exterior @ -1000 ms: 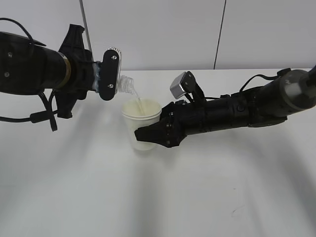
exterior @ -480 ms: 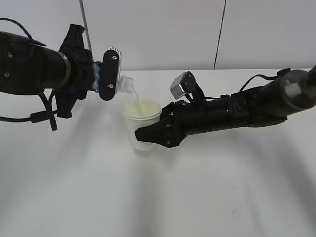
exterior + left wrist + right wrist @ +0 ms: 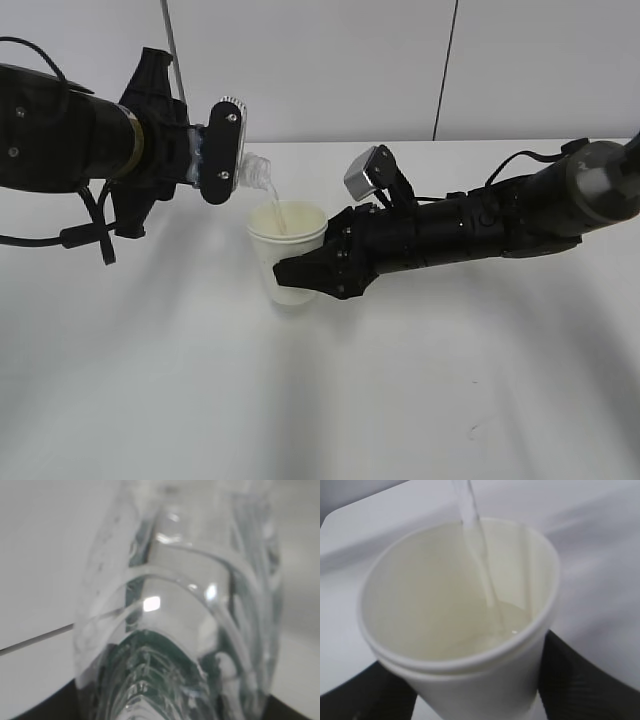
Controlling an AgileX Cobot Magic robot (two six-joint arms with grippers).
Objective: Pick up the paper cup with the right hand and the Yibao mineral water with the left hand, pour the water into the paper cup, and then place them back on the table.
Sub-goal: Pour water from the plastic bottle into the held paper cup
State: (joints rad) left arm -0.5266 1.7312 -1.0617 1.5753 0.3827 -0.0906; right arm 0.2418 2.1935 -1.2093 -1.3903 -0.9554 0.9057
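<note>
My left gripper (image 3: 218, 150) is shut on the Yibao mineral water bottle (image 3: 252, 172), tipped over with its open neck pointing down to the right above the paper cup (image 3: 287, 252). A thin stream of water (image 3: 279, 208) falls from the neck into the cup. The left wrist view is filled by the clear bottle (image 3: 180, 610) with its green label low down. My right gripper (image 3: 305, 272) is shut on the cup's lower wall and holds it upright. In the right wrist view the cup (image 3: 470, 680) sits between the dark fingers (image 3: 580, 680), with water (image 3: 480, 555) streaming in and pooling inside.
The white table (image 3: 320, 400) stretches all around the cup. A grey wall with a dark vertical seam (image 3: 445, 70) stands behind the table's far edge. A thin grey pole (image 3: 170, 40) rises behind the left arm.
Both arms hold almost still. The water stream keeps running from the bottle into the cup.
</note>
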